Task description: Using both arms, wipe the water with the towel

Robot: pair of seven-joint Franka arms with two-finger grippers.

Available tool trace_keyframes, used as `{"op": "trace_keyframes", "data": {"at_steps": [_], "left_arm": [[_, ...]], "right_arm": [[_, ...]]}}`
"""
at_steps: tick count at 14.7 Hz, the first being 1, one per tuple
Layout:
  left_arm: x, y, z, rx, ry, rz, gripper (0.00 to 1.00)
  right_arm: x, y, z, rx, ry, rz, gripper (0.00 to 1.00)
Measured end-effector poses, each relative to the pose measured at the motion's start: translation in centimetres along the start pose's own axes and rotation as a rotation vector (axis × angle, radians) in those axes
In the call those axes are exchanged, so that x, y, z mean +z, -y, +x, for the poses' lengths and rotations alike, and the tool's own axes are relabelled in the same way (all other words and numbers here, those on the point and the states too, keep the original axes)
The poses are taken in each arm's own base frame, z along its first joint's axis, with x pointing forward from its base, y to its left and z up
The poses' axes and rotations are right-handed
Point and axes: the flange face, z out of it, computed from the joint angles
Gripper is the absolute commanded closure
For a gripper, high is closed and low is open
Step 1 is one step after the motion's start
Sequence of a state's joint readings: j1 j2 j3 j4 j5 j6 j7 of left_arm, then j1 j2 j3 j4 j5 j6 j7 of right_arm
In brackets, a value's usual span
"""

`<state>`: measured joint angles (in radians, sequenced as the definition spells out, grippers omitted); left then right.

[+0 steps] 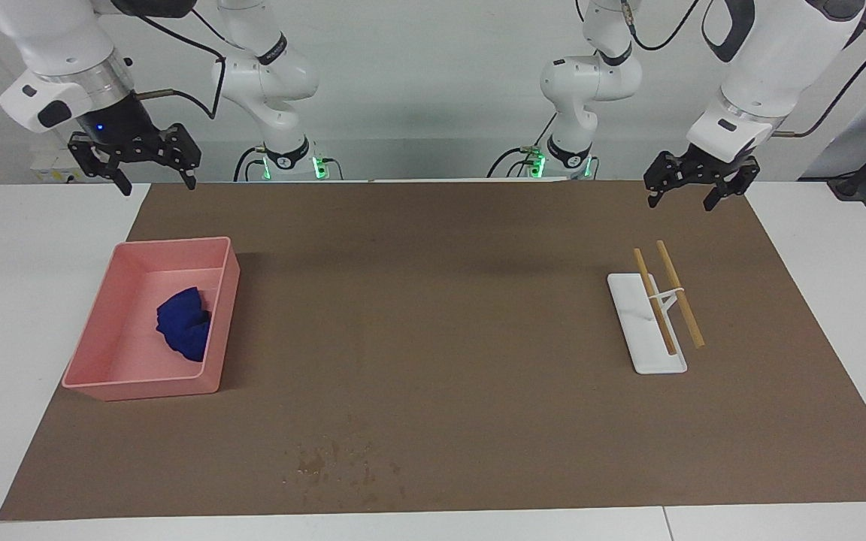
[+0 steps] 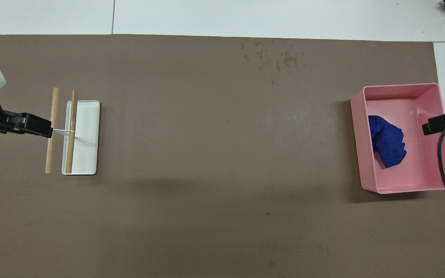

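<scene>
The deep-blue towel lies crumpled inside the pink tray toward the right arm's end of the table. Water shows as scattered dark drops on the brown mat near the table edge farthest from the robots. My right gripper hangs high and open, holding nothing; seen from overhead it is over the tray's outer wall. At the left arm's end my left gripper hangs open and holds nothing, raised over the mat beside the wooden sticks.
A white flat stand carrying two wooden sticks sits on the brown mat toward the left arm's end. White tabletop borders the mat on all sides but the robots' side.
</scene>
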<state>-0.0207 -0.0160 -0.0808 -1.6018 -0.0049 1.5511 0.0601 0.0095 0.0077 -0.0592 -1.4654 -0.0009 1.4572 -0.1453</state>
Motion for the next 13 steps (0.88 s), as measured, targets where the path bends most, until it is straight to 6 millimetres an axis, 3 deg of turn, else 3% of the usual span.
{"op": "trace_keyframes", "data": {"at_steps": [6,13], "left_arm": [[0.0,0.0,0.0,0.000,0.000,0.000,0.00],[0.0,0.0,0.0,0.000,0.000,0.000,0.00]], "right_arm": [[0.1,-2.9,-0.5,0.029,0.001,0.001,0.00],[0.1,-0.7,-0.1,-0.008,-0.003,0.033,0.00]]}}
